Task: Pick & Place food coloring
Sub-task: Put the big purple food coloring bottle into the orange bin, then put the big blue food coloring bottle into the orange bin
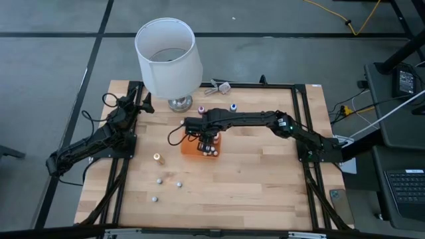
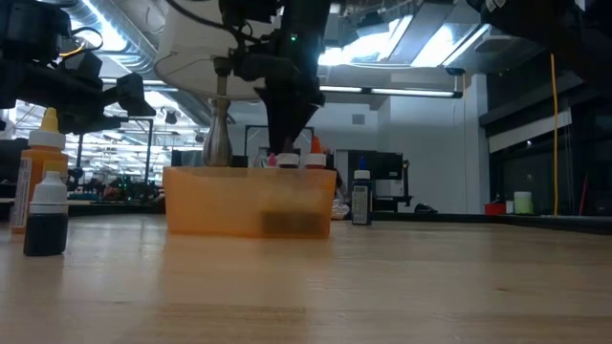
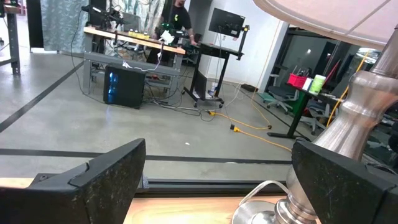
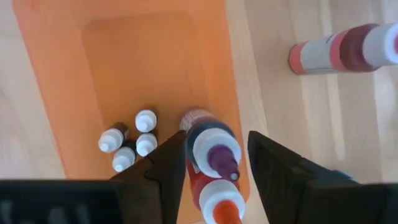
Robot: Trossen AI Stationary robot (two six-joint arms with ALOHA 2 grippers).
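My right gripper [image 1: 207, 138] points down over the orange tray [image 1: 191, 151], open. In the right wrist view its fingers stand on either side of an upright bottle with a white collar and purple tip [image 4: 214, 149], which stands in the tray [image 4: 143, 62]. A white-capped, orange-tipped bottle [image 4: 217, 208] stands beside it, and several tiny white-capped bottles [image 4: 135, 143] cluster in the tray. More bottles stand on the table: an orange one [image 1: 157, 158], small ones [image 1: 159, 179] [image 1: 178, 184] [image 1: 154, 198], a pink one [image 1: 200, 108] and a blue one [image 1: 233, 106]. My left gripper [image 1: 143, 103] waits open by the lamp base. My right gripper comes from above, pointing down, with its fingers on either side of the purple-tipped bottle's upper body [image 4: 198, 140]. One finger [image 4: 171, 165] lies right against it and a thin gap shows at the other finger [image 4: 273, 165]. I cannot tell whether it touches. The bottle stands upright in the tray.
The white-shaded lamp [image 1: 168, 56] stands at the table's far side, its metal base [image 3: 354, 124] close to my left gripper [image 3: 217, 174]. A pinkish bottle [image 4: 348, 50] stands on the wood beside the tray. Bare wood lies toward the table's near right part.
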